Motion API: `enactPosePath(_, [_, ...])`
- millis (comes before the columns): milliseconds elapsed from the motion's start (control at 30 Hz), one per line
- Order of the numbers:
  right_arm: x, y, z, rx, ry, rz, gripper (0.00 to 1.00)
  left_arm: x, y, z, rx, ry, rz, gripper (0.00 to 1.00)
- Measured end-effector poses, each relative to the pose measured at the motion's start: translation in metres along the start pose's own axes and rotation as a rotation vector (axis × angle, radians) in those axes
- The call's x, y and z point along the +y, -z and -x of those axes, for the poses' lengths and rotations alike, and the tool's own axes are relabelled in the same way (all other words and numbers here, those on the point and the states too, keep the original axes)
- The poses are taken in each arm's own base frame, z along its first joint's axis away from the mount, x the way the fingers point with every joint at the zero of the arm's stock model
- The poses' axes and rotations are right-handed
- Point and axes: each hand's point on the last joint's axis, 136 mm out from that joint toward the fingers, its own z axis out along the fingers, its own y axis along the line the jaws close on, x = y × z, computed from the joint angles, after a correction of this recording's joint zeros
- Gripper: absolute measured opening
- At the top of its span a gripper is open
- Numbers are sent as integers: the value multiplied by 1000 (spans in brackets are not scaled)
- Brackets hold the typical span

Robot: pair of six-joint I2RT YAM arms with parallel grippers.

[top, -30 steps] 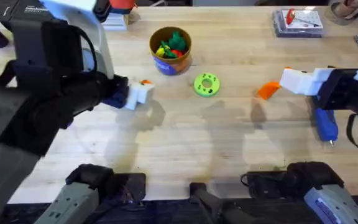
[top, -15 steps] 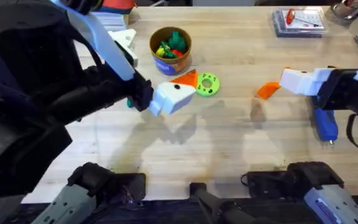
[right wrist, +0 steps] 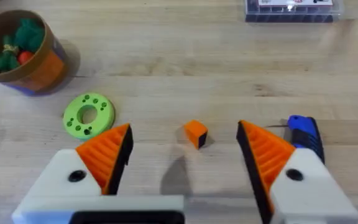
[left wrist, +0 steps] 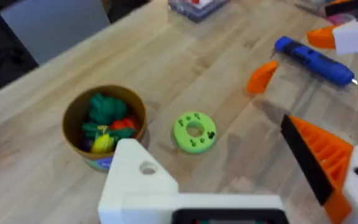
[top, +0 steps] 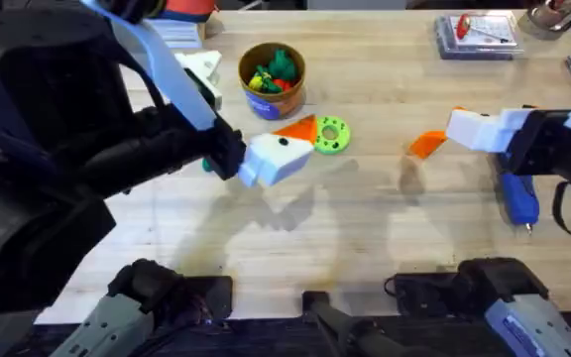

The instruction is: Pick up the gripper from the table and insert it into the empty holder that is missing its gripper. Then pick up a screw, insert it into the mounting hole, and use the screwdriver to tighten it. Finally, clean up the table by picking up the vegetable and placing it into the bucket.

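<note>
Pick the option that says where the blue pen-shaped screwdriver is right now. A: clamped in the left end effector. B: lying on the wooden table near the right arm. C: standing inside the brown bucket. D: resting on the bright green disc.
B: the blue pen-shaped screwdriver lies flat on the light wooden table, beside the right end effector, whose orange pads stand apart around nothing.

Materials and finishes

Tabletop (top: 385,248): pale wood, matt, visible grain. Screwdriver (left wrist: 312,59): smooth glossy blue plastic, thin metal bit. Bucket (top: 272,79): tan-brown matt wall. Green disc (right wrist: 88,115): matt plastic. Right gripper (right wrist: 185,155): orange ribbed pads, smooth white plastic bases.
</note>
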Motion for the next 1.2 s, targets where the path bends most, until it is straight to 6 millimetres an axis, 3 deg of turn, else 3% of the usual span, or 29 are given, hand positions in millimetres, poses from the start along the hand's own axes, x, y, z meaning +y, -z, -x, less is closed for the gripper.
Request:
enactPosePath(167, [0,0,0,0,0,0,994,-3,2,0,-102,-51,-1,986])
enactPosePath(667, [0,0,0,0,0,0,993,-40,12,-69,-384,-191,-108,985])
enactPosePath(700, [0,0,0,0,0,0,993,-42,11,-83,-397,-188,-117,985])
enactPosePath(867, [0,0,0,0,0,0,994,-43,4,-106,-313,-127,-136,985])
enactPosePath(1200, [0,0,0,0,0,0,994,-44,4,-106,-312,-126,-142,985])
